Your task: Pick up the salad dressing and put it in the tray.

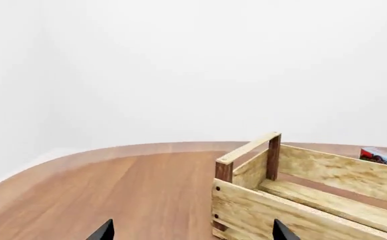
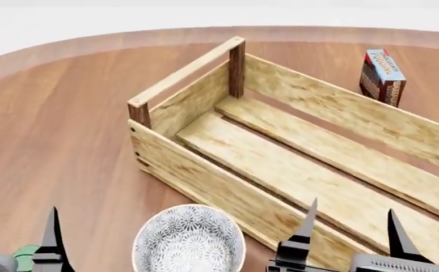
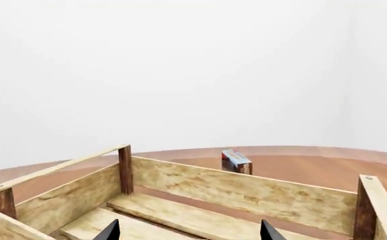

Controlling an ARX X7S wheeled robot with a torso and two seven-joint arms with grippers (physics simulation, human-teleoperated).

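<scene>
Salad dressing: no bottle is plainly seen. A small green patch [image 2: 26, 253] is shown at the bottom edge of the head view and is judged, not known, to be part of the salad dressing.
Where it lies: the green patch is seen low at the robot's left, on the near side of the table [image 2: 53, 141], well apart from the tray [image 2: 197, 177].
Direction from the fingers: the patch is seen just beside the left gripper [image 2: 15, 232], between its two dark tips and nearer the robot than they are. A downward and backward reach is judged to be called for.
Long axis: it cannot be told, since too little is shown.
Nearer arm: the left arm is judged much nearer. The right gripper [image 2: 352, 238] is held over the tray's near wall.
Left fingers: they are spread wide and nothing is held.
Right fingers: they are spread wide and nothing is held.
Tray: it is set slantwise and nothing is seen on its slats.
Bowl [image 2: 189, 241]: it is placed just beside the tray's near wall, between the two grippers.
Carton [image 2: 382, 76]: a red and blue box is stood beyond the tray's far wall.
Views compared: the green patch and the bowl are shown in the head view only. In both wrist views only the tray, carton and table are shown.
</scene>
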